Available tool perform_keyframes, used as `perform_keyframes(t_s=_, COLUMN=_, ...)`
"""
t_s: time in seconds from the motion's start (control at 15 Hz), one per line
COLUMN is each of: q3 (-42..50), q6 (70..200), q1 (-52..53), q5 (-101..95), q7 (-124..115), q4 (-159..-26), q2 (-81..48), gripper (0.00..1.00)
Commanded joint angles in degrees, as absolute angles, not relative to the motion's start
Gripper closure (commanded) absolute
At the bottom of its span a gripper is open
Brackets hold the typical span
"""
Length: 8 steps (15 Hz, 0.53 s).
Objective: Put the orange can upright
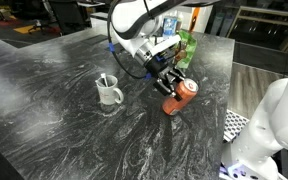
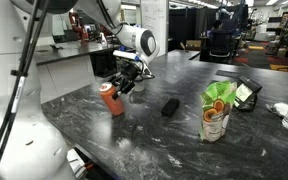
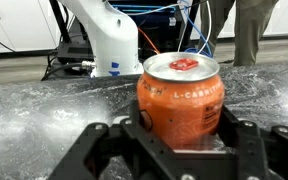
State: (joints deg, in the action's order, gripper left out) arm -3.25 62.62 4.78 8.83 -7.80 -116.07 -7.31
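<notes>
The orange can (image 1: 177, 98) is a slim orange-red drink can with a silvery top. It stands tilted on the dark marbled table (image 1: 54, 130), leaning away from the arm; it also shows in an exterior view (image 2: 112, 98). In the wrist view the can (image 3: 181, 95) fills the middle, held between the black fingers. My gripper (image 3: 180, 128) is shut on the can's upper body; it shows in both exterior views (image 1: 168, 85) (image 2: 124, 83).
A white mug (image 1: 109, 92) with something in it stands on the table away from the can. A green packet (image 2: 217, 110) and a small black object (image 2: 169, 106) lie further along the table. A white robot base (image 3: 109, 40) stands behind.
</notes>
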Motion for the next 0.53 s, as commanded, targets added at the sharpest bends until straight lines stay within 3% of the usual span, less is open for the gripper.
perform_keyframes(t_s=0.0, q3=-3.0, q6=60.4, q1=4.4, q5=10.1, q7=-8.2, q4=-118.2, q2=-5.3, gripper=0.55)
perform_keyframes(t_s=0.47, q3=-3.2, q6=54.8, q1=4.5, q5=9.6, q7=-7.3, q4=-116.3, q2=-7.9, gripper=0.55)
